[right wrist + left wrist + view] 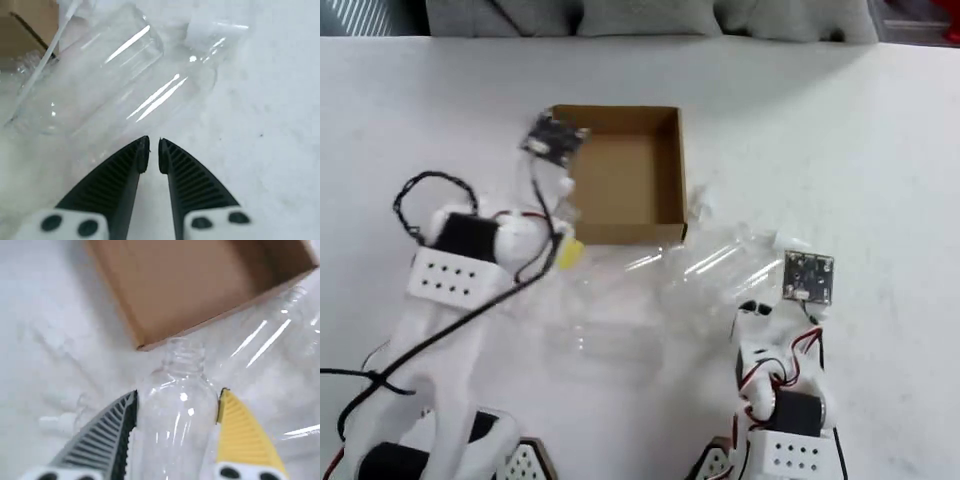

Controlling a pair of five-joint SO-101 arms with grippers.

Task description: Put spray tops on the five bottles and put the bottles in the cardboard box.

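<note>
White table [880,150], cardboard box [625,232] at 12 o'clock. Left gripper [177,395] pinches clear bottle [175,435]. Right gripper [150,152]: fingers nearly together.

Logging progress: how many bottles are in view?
4: the first bottle between the left gripper's fingers, near the cardboard box; a second bottle and a third bottle lying side by side before the right gripper; a fourth bottle lying in front of the box, between the two arms. More clear ones may go unseen.

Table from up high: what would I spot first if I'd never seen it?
The brown cardboard box, open and empty in the middle of the table. Next, the left claw gripping a clear bottle with no spray top, beside the box. The right claw sits shut near more clear bottles lying down.
</note>
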